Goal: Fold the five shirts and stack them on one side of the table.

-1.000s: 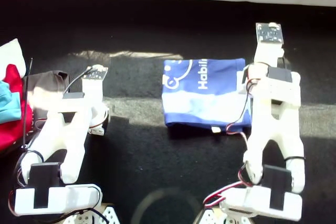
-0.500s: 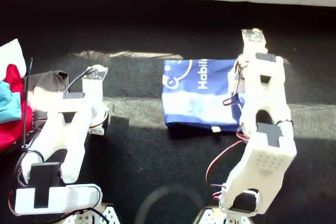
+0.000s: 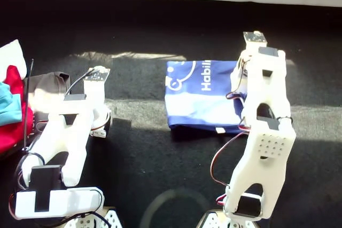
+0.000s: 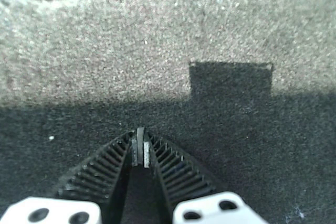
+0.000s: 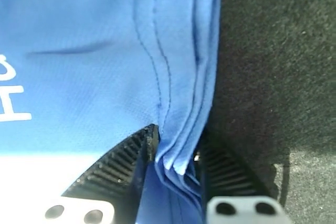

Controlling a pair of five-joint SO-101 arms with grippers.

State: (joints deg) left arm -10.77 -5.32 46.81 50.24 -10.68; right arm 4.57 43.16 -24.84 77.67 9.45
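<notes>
The blue shirt (image 3: 206, 97) looks folded and ready to move to the stack. It lies just off the tabletop's (image 3: 160, 169) middle toward 3 o'clock, a neat rectangle with white print. The right gripper (image 5: 176, 150) pinches its layered 3 o'clock edge. The next move calls for a lift and carry that keeps the folds together. The left gripper (image 4: 140, 148) is closed and empty. Crumpled clothes (image 3: 10, 105) sit at 9 o'clock.

Shirt (image 3: 200, 97) — blue with white print; pile of shirts (image 3: 10, 108) — red, teal, white.
</notes>
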